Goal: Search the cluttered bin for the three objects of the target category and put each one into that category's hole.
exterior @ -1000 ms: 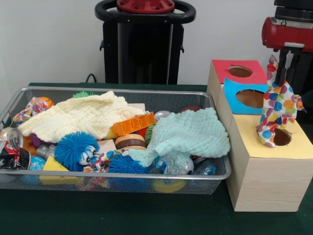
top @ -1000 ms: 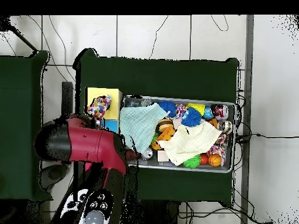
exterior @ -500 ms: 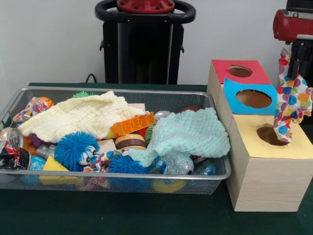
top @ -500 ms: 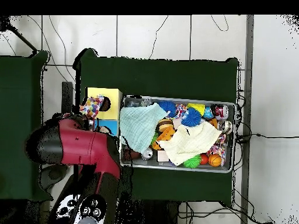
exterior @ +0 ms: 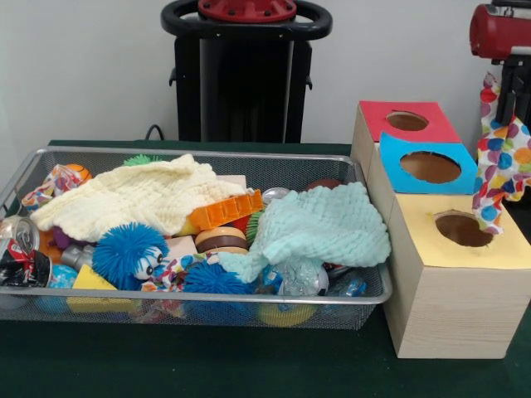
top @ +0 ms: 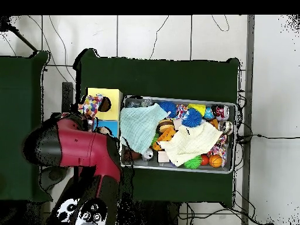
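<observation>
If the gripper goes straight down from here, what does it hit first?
Probably the yellow top of the wooden box, at or just beyond its far edge past the hole. The dotted cloth hanging from the gripper would touch first; depth is unclear.

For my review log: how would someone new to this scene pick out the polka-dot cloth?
Start at the wooden box right of the wire bin, with red, blue and yellow tops. Beyond the yellow top's hole, at the picture's right edge, the polka-dot cloth hangs from the arm. Unlike the plain yellow and mint cloths in the bin, it is white with multicoloured dots and is off the table.
</observation>
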Available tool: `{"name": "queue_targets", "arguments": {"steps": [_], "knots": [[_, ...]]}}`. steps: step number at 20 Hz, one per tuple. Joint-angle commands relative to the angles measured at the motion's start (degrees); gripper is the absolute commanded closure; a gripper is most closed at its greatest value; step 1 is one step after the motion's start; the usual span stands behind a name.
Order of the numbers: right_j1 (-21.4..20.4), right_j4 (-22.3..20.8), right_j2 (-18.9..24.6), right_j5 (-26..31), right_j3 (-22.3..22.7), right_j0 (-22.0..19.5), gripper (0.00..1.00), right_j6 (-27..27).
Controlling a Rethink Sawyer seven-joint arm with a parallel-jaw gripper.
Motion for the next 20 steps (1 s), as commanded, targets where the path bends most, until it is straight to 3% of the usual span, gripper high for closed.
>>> {"name": "queue_targets", "arguments": {"steps": [1,20], "knots": [[2.7,1.4,5.7,0.6,6.1,-3.3,1.0,11.8],[3.2,1.9,5.4,2.5,6.3,-2.4,1.0,13.6]]}}
